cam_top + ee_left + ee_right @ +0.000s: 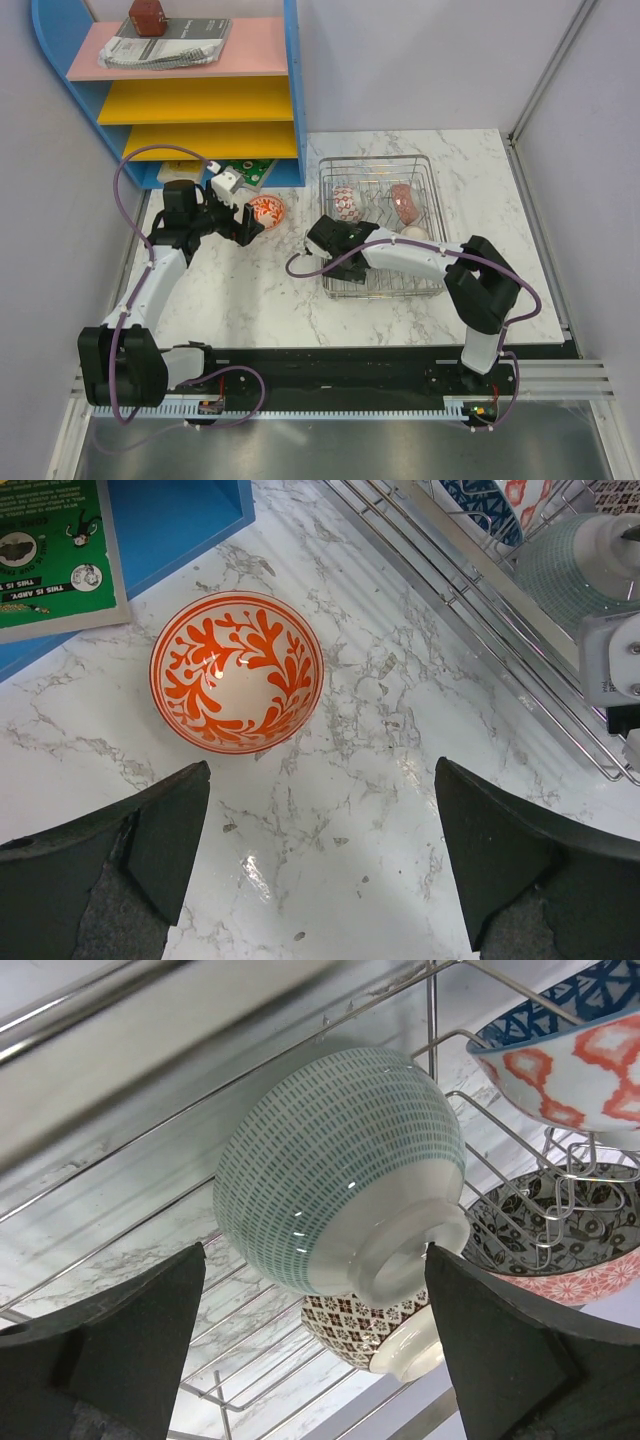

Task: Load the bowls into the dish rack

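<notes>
While the right tool [315, 1250] gapes around the racked pale-green ceramic bowl [330, 1160], the open left tool [322, 770] should next grip the orange-patterned round bowl [237, 672].

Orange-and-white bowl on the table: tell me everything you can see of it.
The orange-and-white bowl is round and glossy, ceramic by its look, with an orange leafy pattern inside and an orange rim. It stands upright and empty on the marble table, outside the dish rack, near the blue shelf. Only the table touches it; the open left gripper hangs clear of it.
</notes>
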Robot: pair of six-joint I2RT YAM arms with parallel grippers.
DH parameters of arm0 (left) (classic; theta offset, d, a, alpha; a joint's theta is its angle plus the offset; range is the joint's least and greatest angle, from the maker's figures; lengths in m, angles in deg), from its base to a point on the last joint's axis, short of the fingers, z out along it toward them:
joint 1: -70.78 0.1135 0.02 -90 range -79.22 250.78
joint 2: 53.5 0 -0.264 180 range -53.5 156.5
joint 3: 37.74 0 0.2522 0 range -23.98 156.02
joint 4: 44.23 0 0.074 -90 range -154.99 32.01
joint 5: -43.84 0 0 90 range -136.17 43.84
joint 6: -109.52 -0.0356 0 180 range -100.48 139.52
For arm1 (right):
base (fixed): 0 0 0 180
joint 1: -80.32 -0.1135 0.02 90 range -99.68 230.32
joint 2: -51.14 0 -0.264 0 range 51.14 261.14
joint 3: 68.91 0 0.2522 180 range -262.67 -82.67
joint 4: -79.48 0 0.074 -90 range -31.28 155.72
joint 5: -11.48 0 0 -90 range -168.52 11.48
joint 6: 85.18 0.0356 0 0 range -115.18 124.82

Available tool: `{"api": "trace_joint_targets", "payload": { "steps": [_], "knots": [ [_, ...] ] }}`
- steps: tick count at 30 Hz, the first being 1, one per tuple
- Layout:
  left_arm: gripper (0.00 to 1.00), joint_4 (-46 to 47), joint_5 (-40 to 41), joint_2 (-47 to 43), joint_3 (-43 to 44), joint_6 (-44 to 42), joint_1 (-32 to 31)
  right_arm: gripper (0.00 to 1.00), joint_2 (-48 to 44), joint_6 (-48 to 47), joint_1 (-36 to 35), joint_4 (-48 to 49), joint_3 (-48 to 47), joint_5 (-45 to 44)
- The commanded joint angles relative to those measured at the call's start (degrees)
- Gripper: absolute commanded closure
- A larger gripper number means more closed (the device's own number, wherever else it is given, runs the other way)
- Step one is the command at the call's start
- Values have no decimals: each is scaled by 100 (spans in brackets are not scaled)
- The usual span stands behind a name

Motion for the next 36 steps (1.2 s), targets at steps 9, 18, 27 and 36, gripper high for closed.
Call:
{"api": "trace_joint_targets", "payload": {
  "steps": [9, 18, 27, 36],
  "knots": [
    [0, 161, -134, -99, 36, 130, 40, 2, -947, 90, 129, 197, -533, -283],
    [0, 284, -11, 727, 238, 77, 31, 39, -1396, -217, 647, 724, 126, -743],
    [0, 372, 68, 623, 133, 77, 31, 100, -1273, -288, 868, 742, 434, -251],
    [0, 416, 165, 482, -8, 77, 40, 100, -764, -148, 868, 883, 672, 285]
  ]
}}
